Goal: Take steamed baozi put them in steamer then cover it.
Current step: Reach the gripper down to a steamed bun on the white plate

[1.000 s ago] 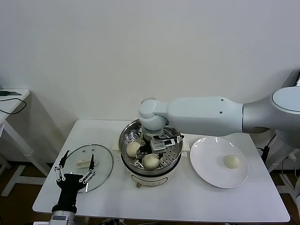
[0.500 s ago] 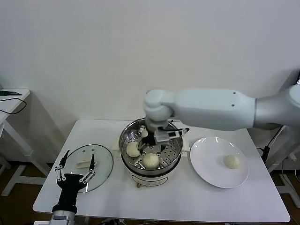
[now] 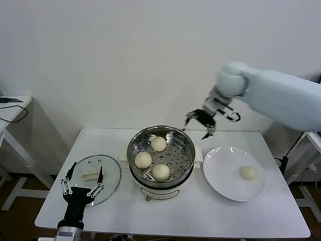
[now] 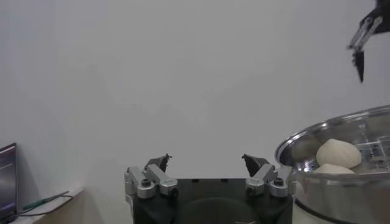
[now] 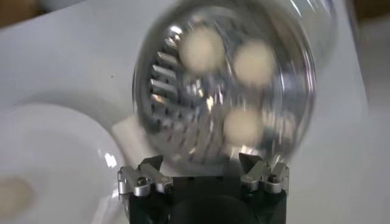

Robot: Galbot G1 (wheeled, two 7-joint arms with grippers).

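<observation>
The steamer [image 3: 180, 153] stands mid-table, uncovered, with three steamed baozi [image 3: 158, 143] [image 3: 143, 159] [image 3: 161, 172] on its perforated tray. A further baozi [image 3: 247, 172] lies on the white plate [image 3: 220, 165] to the right. My right gripper [image 3: 205, 123] hangs open and empty in the air, above and behind the gap between steamer and plate. Its wrist view looks down on the steamer [image 5: 159, 79], the baozi [image 5: 202, 47] and the plate [image 5: 55, 152] past its gripper [image 5: 201, 163]. The cover [image 3: 108, 173] lies flat at the left. My left gripper [image 3: 83, 175] waits open at the cover's near edge.
The white table [image 3: 190, 216] ends close in front of the steamer and plate. A wall stands just behind the table. A side table [image 3: 12, 108] sits at the far left. The left wrist view shows its own gripper [image 4: 206, 161], the steamer [image 4: 341, 182] and the right gripper [image 4: 364, 36] high up.
My right gripper has lifted out of the steamer and swung up and to the right, leaving a third baozi at the back of the tray. The left arm has stayed put.
</observation>
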